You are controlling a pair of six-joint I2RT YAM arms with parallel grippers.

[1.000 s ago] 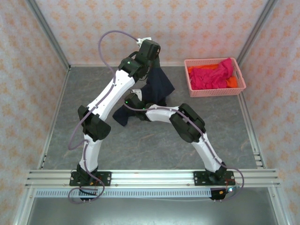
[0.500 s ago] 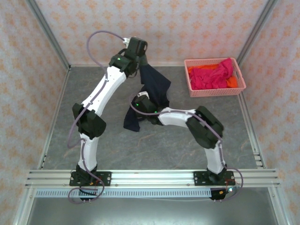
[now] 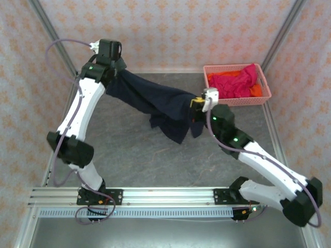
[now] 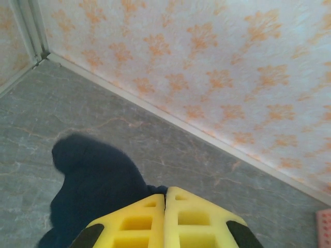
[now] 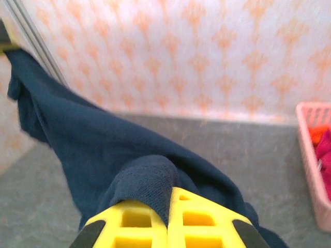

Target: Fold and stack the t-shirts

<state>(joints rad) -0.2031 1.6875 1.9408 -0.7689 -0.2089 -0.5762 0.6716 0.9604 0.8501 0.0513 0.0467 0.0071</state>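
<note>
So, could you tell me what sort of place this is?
Probably a lab test cell for robots: patterned wall panels in a metal frame enclose the table, and the arms are bolted to a rail.

Matt navy cloth t-shirt (image 3: pixel 155 101), seemingly fine-knit

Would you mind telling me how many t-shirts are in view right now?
3. The navy t-shirt hangs stretched between the left gripper and right gripper; the magenta-red t-shirt and orange t-shirt lie crumpled in the pink basket. Others may be hidden beneath them.
</note>
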